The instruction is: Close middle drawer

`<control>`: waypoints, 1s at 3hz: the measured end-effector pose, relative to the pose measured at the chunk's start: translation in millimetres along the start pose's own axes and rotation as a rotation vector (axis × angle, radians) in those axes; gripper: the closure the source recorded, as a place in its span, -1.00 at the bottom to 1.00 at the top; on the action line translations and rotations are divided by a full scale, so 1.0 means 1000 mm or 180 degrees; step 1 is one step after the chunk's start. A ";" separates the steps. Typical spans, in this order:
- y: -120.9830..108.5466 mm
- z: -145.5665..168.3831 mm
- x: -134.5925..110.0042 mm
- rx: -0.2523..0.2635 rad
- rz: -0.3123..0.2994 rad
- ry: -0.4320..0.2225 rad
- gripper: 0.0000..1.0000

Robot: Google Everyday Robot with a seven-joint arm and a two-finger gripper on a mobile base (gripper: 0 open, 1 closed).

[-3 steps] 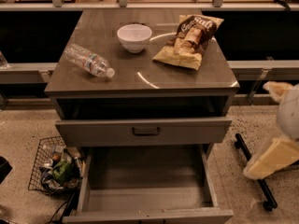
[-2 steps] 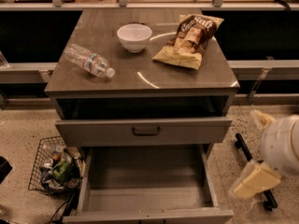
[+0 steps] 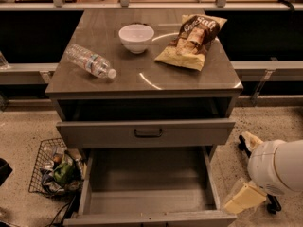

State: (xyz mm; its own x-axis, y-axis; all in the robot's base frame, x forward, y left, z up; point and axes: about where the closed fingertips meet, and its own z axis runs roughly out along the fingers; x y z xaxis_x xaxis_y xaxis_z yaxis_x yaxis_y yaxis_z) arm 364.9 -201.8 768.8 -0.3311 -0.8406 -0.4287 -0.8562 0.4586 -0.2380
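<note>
Likely approach step: the grey-brown middle drawer (image 3: pixel 147 183) stands open. The end effector (image 3: pixel 244 197), state indeterminable, sits off the open drawer's front-right corner. Next: push front inward.

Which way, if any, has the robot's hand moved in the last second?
Yes. Against the fixed cabinet, the hand has gone down and left, nearer the right front corner of the pulled-out middle drawer.

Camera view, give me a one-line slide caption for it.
The middle drawer of the cabinet stands pulled far out, gripper low to its right; bowl, water bottle and chip bag sit on top.
</note>
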 end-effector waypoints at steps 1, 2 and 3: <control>0.008 0.014 0.007 -0.0029 0.0023 0.0003 -1.00; 0.063 0.095 0.049 -0.0234 0.0189 -0.0100 -1.00; 0.103 0.160 0.065 -0.0358 0.0182 -0.0207 -0.95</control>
State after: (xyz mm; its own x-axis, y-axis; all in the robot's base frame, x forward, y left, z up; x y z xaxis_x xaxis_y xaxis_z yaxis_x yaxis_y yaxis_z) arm 318.5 -163.3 577.2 -0.3575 -0.7919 -0.4951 -0.8768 0.4671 -0.1139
